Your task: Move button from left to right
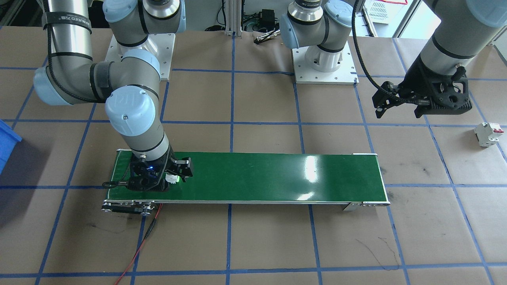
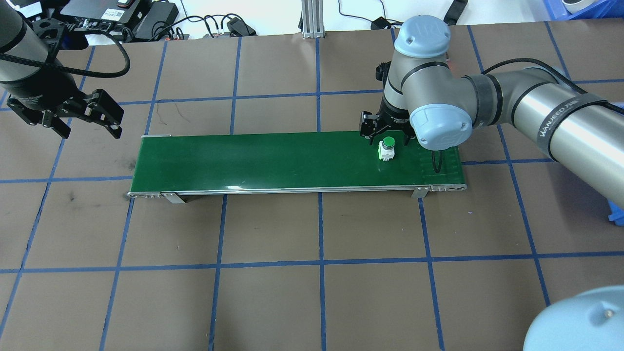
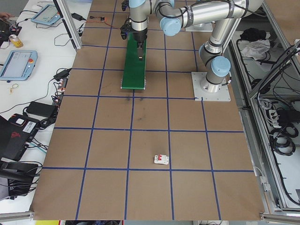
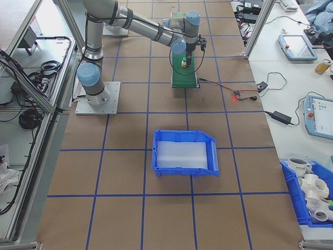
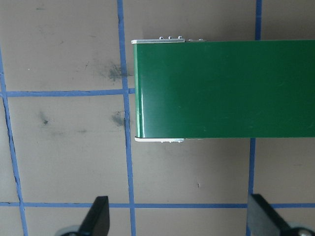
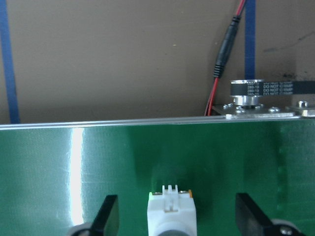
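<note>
Straddling the button [image 2: 387,147] at the right end of the green conveyor belt [image 2: 273,158], right gripper [image 2: 385,134] fingers [image 6: 109,215] spread apart, not touching it, left gripper [image 2: 83,114] fingers spread, empty, upper left.

Glossy belt on a matt table

The green conveyor belt [image 2: 273,158] shines smooth with glare streaks, edged by a bare metal rail; the table [image 2: 312,273] looks matt brown paper; the button [image 2: 387,148] is smooth plastic.
</note>
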{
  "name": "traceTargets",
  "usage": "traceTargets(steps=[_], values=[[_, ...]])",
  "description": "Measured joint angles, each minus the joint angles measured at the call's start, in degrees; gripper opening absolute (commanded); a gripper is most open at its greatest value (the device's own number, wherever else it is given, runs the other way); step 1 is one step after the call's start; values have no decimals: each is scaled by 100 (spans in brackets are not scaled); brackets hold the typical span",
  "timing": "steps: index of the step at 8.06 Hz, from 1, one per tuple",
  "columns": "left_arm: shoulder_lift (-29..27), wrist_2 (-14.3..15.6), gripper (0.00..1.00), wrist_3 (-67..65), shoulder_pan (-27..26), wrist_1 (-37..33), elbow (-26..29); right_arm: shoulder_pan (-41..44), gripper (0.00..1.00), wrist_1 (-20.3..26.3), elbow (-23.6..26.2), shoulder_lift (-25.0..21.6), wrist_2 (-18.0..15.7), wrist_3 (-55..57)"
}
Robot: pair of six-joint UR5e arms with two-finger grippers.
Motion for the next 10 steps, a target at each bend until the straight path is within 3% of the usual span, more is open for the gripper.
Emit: traceTargets(steps=[2,6,10], values=[[5,6,100,2,0,7,2,-278,17,184,64,22,57,-155],[4,32,100,5,0,-26,37,-897,15,703,-67,-102,97,-845],[117,650,100,28,-25,-357,44,-2435,13,1245,-890,-269,-205,-3631]])
